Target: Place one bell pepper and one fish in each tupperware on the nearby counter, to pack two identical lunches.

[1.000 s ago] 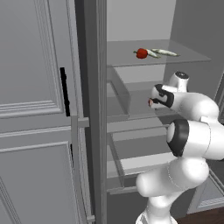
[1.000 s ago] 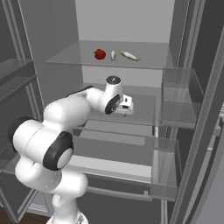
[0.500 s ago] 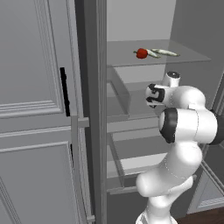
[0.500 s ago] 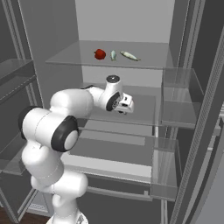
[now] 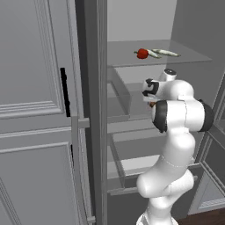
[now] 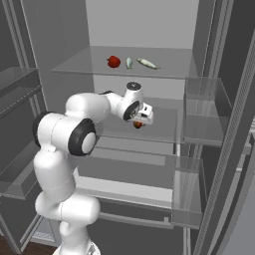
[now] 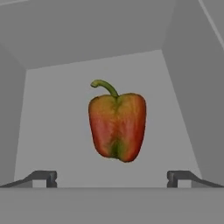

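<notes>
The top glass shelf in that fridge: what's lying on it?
On the top shelf lie a red bell pepper and two pale fish. The shelf's back corners are empty.

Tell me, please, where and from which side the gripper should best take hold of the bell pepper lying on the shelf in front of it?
Grip the bell pepper across its broad body, at mid-height, below the curved stem. In the hand view it lies lengthwise, centred between the open gripper fingertips, so a straight approach along the present line probably suits. The thin stem would likely slip, so avoid it.
</notes>
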### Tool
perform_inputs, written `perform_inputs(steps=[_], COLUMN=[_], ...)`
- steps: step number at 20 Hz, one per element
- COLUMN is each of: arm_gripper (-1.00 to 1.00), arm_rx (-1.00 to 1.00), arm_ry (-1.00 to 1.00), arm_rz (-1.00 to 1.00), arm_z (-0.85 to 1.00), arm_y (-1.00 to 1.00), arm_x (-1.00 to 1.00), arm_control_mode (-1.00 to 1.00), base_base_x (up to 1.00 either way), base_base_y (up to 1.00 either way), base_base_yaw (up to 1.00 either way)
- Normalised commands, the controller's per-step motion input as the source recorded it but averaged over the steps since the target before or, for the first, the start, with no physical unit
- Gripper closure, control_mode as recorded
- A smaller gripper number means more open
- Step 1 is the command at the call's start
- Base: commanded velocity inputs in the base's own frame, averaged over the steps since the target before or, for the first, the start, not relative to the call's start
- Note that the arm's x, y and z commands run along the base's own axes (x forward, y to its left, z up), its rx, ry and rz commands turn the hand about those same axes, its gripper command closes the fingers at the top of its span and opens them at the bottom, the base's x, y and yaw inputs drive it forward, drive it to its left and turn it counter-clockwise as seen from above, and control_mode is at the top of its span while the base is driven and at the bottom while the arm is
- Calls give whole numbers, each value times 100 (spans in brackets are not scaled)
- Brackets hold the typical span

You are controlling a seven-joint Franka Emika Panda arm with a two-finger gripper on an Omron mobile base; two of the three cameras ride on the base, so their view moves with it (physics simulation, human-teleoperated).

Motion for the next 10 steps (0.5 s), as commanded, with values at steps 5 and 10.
perform_inputs(steps=[5, 10], arm_gripper=[-100, -100], arm_rx=[2, 0], arm_ry=[4, 2], arm_rz=[0, 0], arm_z=[-25, -23], arm_y=[-1, -1], arm_x=[52, 47], arm_control_mode=[-100, -100], base_base_x=[0, 0], base_base_y=[0, 0], base_base_yaw=[0, 0])
